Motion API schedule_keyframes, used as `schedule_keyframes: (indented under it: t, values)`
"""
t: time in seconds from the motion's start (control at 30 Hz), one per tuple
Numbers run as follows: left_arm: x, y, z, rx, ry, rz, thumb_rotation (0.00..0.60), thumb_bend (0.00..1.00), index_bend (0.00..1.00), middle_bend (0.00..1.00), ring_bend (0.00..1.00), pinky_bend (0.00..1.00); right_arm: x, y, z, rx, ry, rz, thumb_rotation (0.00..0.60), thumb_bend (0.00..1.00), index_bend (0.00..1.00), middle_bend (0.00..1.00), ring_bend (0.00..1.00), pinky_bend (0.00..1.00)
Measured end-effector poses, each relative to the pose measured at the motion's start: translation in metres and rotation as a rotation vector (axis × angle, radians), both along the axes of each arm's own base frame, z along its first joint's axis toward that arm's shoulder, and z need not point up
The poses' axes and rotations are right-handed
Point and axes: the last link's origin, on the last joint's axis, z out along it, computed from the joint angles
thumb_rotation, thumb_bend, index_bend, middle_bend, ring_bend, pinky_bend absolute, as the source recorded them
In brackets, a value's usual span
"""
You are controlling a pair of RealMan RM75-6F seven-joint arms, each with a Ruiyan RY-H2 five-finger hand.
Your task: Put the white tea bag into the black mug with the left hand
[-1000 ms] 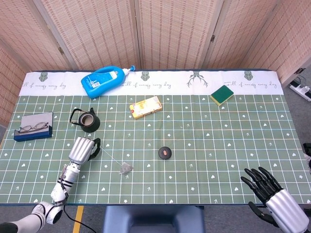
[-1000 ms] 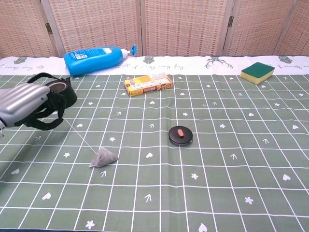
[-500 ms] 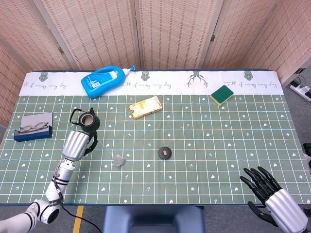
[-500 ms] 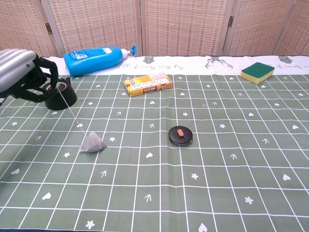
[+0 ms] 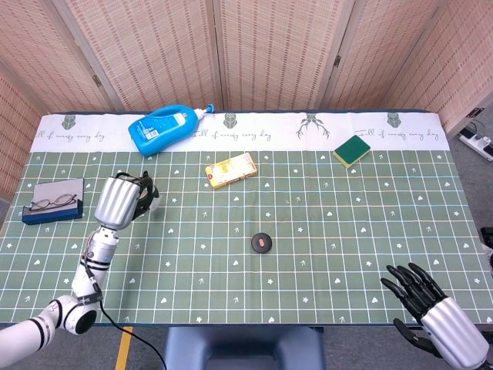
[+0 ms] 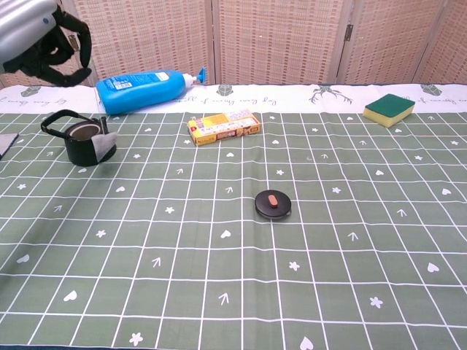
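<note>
A: Since 1 second earlier the left hand (image 6: 40,36) had risen from low over the worktop (image 6: 306,277) to high above the black mug (image 6: 82,142), and the white tea bag (image 6: 104,146) had travelled with it, off the green cloth and up against the mug.

B: Where did the bag sit exactly?

A: At the mug's right side, touching the rim or wall. Whether it hung just outside or partly over the lip, I could not tell.

B: And the fingers?

A: Curled together, presumably pinching the string, though the string itself was too thin to see. The right hand (image 5: 431,312) rested near the worktop's front edge with its fingers spread, holding nothing.

B: What could have gone wrong?

A: My guess: the bag swinging on its string could have dropped outside the wall, or snagged and tipped the mug if the hand pulled sideways.
</note>
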Motion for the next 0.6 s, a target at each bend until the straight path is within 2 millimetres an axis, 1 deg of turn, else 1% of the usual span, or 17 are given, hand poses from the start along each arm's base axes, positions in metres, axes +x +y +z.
schedule_keyframes:
  t: [0.27,0.43,0.6]
  values:
    - [0.010,0.029,0.028,0.046,-0.015,0.042,0.600,0.49,0.65,1.00,1.00,1.00,-0.004,-0.012,0.004,0.021,-0.014,-0.045,0.600,0.42,0.00,0.00,0.00,0.00]
    - [0.008,0.047,0.041,0.049,-0.033,0.070,0.600,0.49,0.65,1.00,1.00,1.00,-0.006,-0.015,0.008,0.004,-0.020,-0.072,0.600,0.42,0.00,0.00,0.00,0.00]
    - [0.003,0.061,0.047,0.043,-0.044,0.086,0.600,0.49,0.65,1.00,1.00,1.00,-0.009,-0.018,0.011,-0.028,-0.025,-0.107,0.600,0.42,0.00,0.00,0.00,0.00]
